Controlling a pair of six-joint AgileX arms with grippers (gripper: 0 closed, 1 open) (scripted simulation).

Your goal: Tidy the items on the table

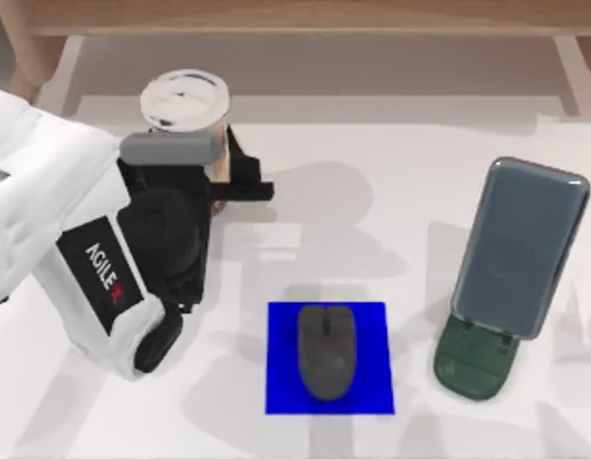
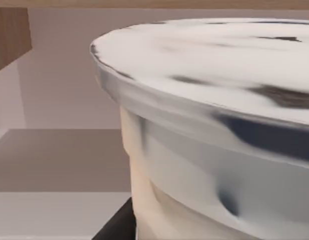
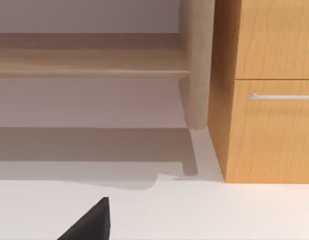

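The white-lidded cup (image 1: 186, 99) of beige drink is at the back left of the table (image 1: 372, 191), and my left gripper (image 1: 219, 174) is shut around its body just under the lid. Very close in the left wrist view, the cup (image 2: 209, 150) has a black finger (image 2: 114, 226) against its side. The dark grey mouse (image 1: 326, 350) lies on the blue pad (image 1: 370, 323) at the front middle. On the right, the slate-grey smartphone (image 1: 520, 247) leans on the dark green stand (image 1: 472, 365). A dark tip of my right gripper (image 3: 89, 224) shows low over the white tabletop.
A light wooden shelf (image 1: 305, 17) runs along the back edge, with a leg (image 3: 197, 65) standing on the table. A wooden cabinet with a metal drawer handle (image 3: 277, 97) stands beside that leg. Bare tabletop lies between the cup and the phone.
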